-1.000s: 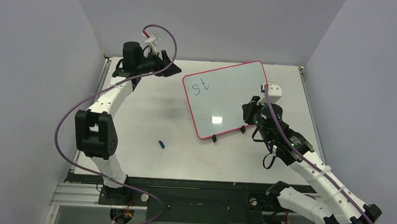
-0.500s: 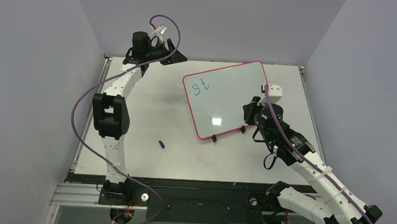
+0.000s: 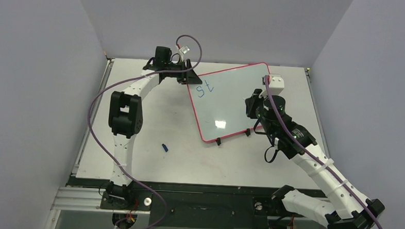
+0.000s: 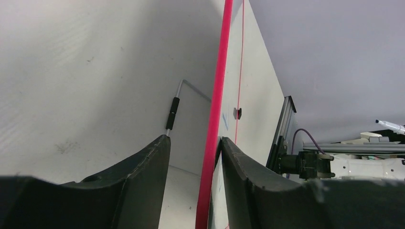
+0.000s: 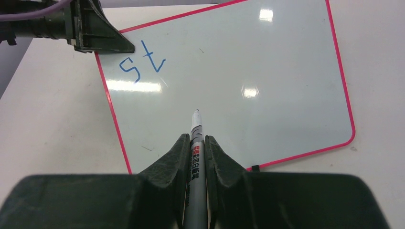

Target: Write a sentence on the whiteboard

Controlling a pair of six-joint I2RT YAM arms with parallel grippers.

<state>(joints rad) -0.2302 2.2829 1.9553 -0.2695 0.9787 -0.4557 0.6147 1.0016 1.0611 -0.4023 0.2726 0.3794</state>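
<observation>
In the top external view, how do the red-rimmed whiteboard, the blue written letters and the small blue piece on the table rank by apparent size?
1. Glossy red-rimmed whiteboard, by far the largest.
2. Blue handwritten letters.
3. Small blue piece.

Small blue cap (image 3: 164,147) loose on white table (image 3: 154,112); marker (image 5: 196,143) uncapped.

Our two arms, the left arm (image 3: 139,88) and the right arm (image 3: 324,174), are white links joined by black housings, with a purple cable (image 3: 91,117) trailing along each. The left gripper (image 4: 193,140) and right gripper (image 5: 197,137) end in matte black, tapered fingers (image 5: 165,167). A white block (image 3: 275,82), perhaps a camera, tops the right wrist.
</observation>
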